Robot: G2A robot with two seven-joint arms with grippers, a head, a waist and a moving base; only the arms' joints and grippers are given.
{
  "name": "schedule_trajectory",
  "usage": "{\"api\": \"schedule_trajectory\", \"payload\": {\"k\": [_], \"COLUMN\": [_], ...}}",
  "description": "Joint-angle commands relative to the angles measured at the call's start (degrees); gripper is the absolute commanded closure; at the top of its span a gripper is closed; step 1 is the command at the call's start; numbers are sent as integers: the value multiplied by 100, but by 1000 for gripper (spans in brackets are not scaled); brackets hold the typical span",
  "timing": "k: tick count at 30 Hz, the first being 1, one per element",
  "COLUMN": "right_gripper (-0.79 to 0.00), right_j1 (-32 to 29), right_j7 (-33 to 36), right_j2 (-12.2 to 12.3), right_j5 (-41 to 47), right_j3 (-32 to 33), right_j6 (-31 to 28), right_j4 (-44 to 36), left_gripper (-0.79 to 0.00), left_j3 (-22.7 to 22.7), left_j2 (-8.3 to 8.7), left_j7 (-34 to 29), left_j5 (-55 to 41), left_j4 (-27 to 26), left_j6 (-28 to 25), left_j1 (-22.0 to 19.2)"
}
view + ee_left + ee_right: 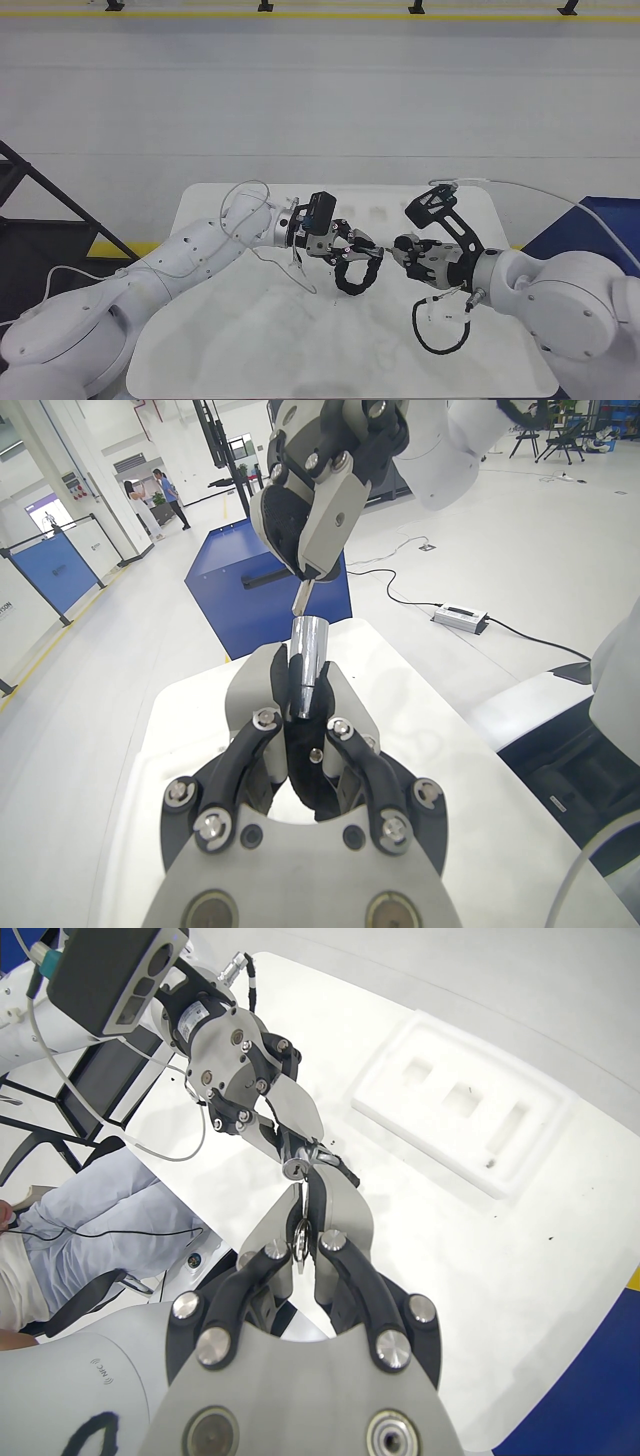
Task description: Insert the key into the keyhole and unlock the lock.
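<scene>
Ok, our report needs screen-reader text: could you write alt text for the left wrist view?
The left tool grips a silver lock, while the right tool opposite holds a key with its tip at the lock's end, not visibly pushed in.

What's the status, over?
Left gripper shut on chrome cylindrical lock. Right gripper shut on small silver key. Tip just short of keyhole, not yet in. Nothing between.

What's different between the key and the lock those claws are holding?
The lock is a thick shiny cylinder; the key is a thin flat blade. The lock sits in the left claw, the key in the right claw. Both are metal and held above the table.
</scene>
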Motion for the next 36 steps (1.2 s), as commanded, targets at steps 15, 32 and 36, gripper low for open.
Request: {"api": "schedule_trajectory", "payload": {"k": [15, 32, 36], "right_gripper": [0, 0, 0], "right_j1": [123, 376, 398], "right_j7": [251, 311, 271], "right_j2": [7, 12, 18], "right_j5": [658, 1573, 1618], "right_j3": [48, -61, -93], "right_j6": [151, 171, 235], "right_j4": [189, 652, 700], "left_gripper": [0, 0, 0], "left_j3": [262, 262, 262], "left_j2": [70, 116, 117], "left_j7": [734, 1338, 1342], "left_j5": [675, 1383, 1374], "left_j4": [144, 39, 8], "left_j6": [734, 1337, 1341], "left_j1": [-109, -48, -60]}}
